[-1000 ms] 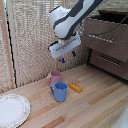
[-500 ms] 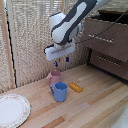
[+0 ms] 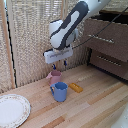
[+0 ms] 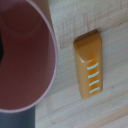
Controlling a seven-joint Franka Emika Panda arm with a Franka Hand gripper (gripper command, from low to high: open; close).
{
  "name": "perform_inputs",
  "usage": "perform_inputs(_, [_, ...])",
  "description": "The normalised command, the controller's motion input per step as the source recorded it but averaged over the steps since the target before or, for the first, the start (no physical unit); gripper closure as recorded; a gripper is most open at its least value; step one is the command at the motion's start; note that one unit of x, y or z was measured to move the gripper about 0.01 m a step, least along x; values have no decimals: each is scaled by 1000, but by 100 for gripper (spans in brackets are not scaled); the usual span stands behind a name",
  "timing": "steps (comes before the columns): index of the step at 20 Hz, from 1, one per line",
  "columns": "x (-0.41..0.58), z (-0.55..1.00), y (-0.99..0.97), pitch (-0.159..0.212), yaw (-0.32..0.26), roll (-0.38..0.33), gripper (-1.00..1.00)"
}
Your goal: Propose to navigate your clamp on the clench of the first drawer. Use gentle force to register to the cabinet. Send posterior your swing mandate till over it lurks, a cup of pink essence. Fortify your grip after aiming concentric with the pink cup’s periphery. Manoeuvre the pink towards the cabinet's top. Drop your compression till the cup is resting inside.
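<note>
Pale wood planks make up the table (image 3: 95,102) in the exterior view, and my claw (image 3: 59,64) hangs over it at the end of my white arm (image 3: 70,25), its two short dark fingers pointing straight down. They sit directly above the pink cup (image 3: 54,76), close to its rim; whether they touch it I cannot tell. The fingers stand apart and grip nothing. The pink cup stands upright on the table in front of the reed screen (image 3: 30,35). Just beside it, nearer the camera, stands a blue mug (image 3: 60,91), the two almost touching. A small orange block (image 3: 76,87) lies flat on the planks just to the exterior view's right of the blue mug. A patterned plate (image 3: 11,109) rests at the exterior view's lower left, well apart from the cups. The dark brown cabinet (image 3: 107,42) fills the upper right, its upper drawer open, each drawer with a slim silver handle (image 3: 101,38).

From my wrist, the pink cup (image 4: 25,55) fills much of the picture, seen from above, its round rim and dark rosy inside plain. The orange block (image 4: 91,65) lies on the wood (image 4: 75,20) near it, white stripes across one end. My own fingers are not clear here.
</note>
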Motion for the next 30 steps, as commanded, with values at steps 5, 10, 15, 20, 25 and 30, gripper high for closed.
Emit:
perform_inputs(5, [-182, -191, 3, 71, -28, 23, -100])
perform_inputs(10, [191, -320, -95, -16, 4, 0, -100])
perform_inputs(15, [224, -344, -199, -2, 17, 22, -100])
perform_inputs(20, [19, -119, -54, 19, 26, 13, 100])
perform_inputs(25, [-5, 0, -28, 1, 7, 11, 100])
perform_inputs(30, [0, 1, -38, 0, 0, 0, 100])
